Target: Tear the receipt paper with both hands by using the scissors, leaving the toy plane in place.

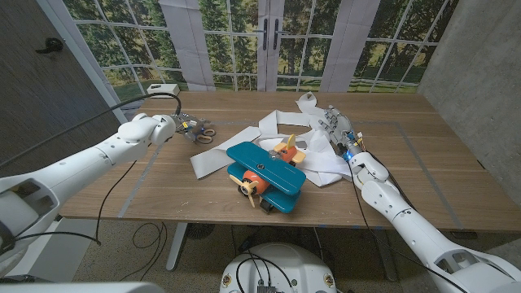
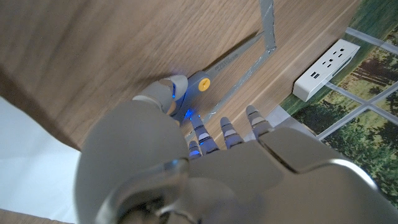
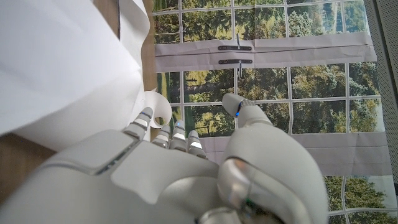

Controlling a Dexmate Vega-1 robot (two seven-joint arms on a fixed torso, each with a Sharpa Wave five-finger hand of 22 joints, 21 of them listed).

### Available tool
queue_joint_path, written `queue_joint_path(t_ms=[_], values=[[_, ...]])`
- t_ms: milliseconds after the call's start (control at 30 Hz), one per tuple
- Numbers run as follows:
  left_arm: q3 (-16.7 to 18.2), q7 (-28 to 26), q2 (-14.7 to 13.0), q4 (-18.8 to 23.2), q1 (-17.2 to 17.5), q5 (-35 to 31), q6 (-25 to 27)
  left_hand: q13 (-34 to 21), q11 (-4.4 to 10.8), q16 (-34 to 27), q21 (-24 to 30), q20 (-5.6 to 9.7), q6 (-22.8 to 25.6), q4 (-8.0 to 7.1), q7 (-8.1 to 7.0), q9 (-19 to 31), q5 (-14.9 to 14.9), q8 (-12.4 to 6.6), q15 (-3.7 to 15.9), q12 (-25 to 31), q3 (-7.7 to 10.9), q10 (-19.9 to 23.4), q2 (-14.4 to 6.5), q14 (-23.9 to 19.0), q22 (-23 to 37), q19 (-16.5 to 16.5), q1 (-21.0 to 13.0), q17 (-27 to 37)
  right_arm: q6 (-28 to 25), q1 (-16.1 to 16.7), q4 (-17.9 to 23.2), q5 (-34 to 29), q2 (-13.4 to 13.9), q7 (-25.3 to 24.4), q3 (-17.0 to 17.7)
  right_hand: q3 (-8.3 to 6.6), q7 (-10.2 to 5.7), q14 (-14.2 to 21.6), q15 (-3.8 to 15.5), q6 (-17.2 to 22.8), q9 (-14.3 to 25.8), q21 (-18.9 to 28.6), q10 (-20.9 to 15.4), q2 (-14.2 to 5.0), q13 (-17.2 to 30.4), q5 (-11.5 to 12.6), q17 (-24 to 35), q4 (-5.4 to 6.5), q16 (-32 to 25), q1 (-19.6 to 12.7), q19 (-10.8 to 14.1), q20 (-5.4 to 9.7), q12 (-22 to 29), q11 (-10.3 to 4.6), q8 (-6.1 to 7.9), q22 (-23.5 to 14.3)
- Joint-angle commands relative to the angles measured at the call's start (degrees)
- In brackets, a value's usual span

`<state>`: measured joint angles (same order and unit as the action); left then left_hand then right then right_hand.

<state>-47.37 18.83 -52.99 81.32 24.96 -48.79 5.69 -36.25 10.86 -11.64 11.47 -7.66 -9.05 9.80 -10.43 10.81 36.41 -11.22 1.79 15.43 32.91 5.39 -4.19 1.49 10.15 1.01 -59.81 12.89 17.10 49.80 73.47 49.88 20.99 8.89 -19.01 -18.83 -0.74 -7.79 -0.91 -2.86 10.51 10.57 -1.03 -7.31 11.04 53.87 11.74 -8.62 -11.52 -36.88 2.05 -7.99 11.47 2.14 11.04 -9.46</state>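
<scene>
Scissors half covered by left robot hand, grip on handles impossible to judge; in left wrist view, blades showing, handles hidden behind fingers. Receipt paper partly buried under toy plane. Contact between right robot hand and paper unclear.

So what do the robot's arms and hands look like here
Both arms are glossy white, built of rounded segments. The left hand and right hand are grey and silver with segmented fingers, lit by small blue lights. A black cable runs along the left arm.
</scene>
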Motion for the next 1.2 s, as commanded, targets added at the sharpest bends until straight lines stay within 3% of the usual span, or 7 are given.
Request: queue_joint_path(t_ms=[33,333,1200], values=[[-0.19,-0.34,0.06,0.09,0.33,-1.79,0.66,-0.52,0.05,-0.01,-0.11,-0.23,-0.74,-0.04,0.11,0.13,-0.13,0.23,1.61,0.04,-0.25,-0.70,0.06,0.45,0.13,-0.28,-0.56,0.29,-0.41,-0.40,-0.08,0.09,0.25,0.36,-0.05,-0.35,-0.50,0.39,0.01,-0.30,0.21,0.09,-0.16,0.43,0.22,0.60,0.09,0.10,-0.43,0.16,0.33,-0.50,0.09,-0.16,0.15,-0.11],[-0.31,-0.11,-0.17,0.41,0.74,-2.71,1.30,-1.77,0.26,-0.26,-0.25,-0.41,-1.53,-0.33,0.33,0.16,-0.37,0.30,1.61,1.26,-0.27,-0.82,-0.23,0.84,0.15,-1.01,-0.49,0.98,-0.48,-0.51,-0.62,0.29,0.05,0.52,-0.02,-0.50,-0.49,0.34,0.04,-0.27,0.21,0.09,-0.18,0.53,0.22,1.00,0.09,0.13,-0.39,0.28,0.34,-0.52,0.10,-0.25,0.15,-0.11],[-0.23,-8.08,-0.42,-1.30,2.97,-4.24,1.09,-4.42,0.32,-1.22,0.28,-0.20,-0.56,-0.08,0.30,0.22,-2.45,-0.26,1.79,4.31,-2.59,-0.07,-0.60,-0.05,0.18,0.03,-0.88,1.92,-0.32,-0.57,-1.48,0.85,-0.54,1.22,0.18,-0.93,-0.50,0.38,0.02,-0.16,0.21,0.08,-0.20,0.77,0.22,2.10,0.08,0.19,-0.38,0.62,0.33,-0.52,0.09,-0.25,0.15,-0.12]])
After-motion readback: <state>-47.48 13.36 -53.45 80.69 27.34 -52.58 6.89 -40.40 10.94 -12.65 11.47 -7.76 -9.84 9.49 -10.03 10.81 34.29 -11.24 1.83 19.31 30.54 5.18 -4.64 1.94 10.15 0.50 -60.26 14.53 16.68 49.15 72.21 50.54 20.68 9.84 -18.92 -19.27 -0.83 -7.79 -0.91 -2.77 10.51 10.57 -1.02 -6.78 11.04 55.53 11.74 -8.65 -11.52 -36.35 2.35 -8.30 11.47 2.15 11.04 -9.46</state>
